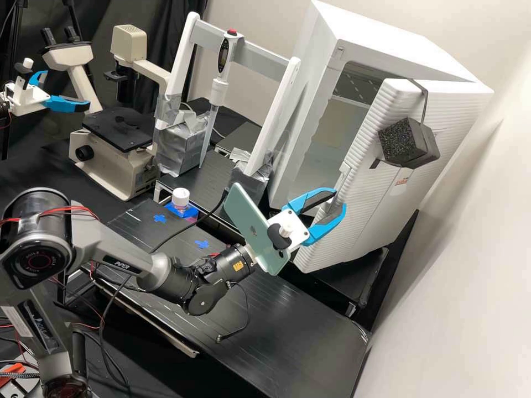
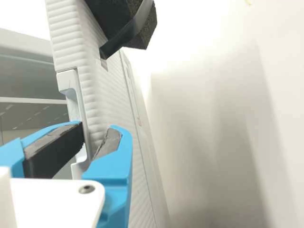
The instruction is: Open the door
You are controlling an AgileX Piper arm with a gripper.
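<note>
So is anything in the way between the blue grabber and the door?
Nothing that I can see. The gripper has the edge of the door between its fingers, and the black block sits higher up, out of the way.

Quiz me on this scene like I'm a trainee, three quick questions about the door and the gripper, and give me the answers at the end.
1. Where on the white cabinet's door is the gripper? a) its hinge side, b) its free edge, by the handle, c) its top corner.
2. Fill in the colour: the block strapped to the door is ____.
3. True or false: the door is fully shut.

Key: 1 b; 2 black; 3 false, it stands open.
</note>
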